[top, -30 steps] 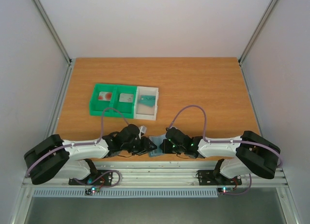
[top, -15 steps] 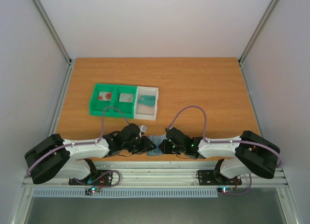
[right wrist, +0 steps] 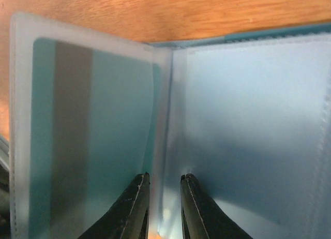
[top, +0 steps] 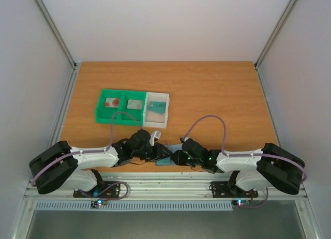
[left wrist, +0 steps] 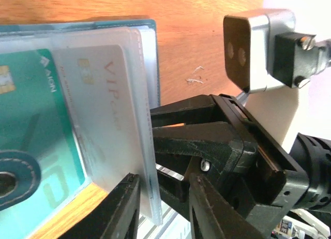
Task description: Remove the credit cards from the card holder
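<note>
Left hand (left wrist: 164, 183) and right hand (right wrist: 164, 178) straddle sleeves of the open card holder (right wrist: 248, 120).

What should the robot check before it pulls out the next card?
1. Holder open: ok.
2. Cards inside to take: ok, a teal card and a pale card sit in sleeves.
3. Left gripper around a sleeve edge: ok, jaws apart.
4. Right gripper holding the holder firmly: no, jaws apart.
5. Trays ready beyond the holder: ok.
</note>
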`<action>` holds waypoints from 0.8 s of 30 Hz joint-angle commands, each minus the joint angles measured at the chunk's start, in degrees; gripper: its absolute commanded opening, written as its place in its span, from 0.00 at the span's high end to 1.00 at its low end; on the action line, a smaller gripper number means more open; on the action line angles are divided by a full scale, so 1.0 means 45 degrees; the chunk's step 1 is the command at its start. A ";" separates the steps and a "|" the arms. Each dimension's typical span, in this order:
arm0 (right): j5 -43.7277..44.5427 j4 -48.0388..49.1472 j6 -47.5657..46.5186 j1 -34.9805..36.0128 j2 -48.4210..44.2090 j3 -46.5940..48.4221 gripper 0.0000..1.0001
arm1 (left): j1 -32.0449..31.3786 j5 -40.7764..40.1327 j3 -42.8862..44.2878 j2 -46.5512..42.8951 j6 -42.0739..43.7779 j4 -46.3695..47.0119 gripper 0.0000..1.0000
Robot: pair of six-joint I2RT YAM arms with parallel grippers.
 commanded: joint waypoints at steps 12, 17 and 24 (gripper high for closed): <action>0.0921 -0.0161 0.0258 0.0106 -0.1752 -0.1314 0.75 | -0.0033 0.0524 0.0618 0.1579 0.0503 0.2202 1.00; 0.1022 -0.0782 0.0184 0.0096 -0.2551 -0.1368 0.77 | -0.0033 0.0172 0.0666 0.1320 0.0845 0.1163 1.00; 0.1022 -0.1601 -0.0031 0.0095 -0.3297 -0.1137 0.76 | -0.0033 -0.0288 0.0651 0.0926 0.1221 -0.0013 1.00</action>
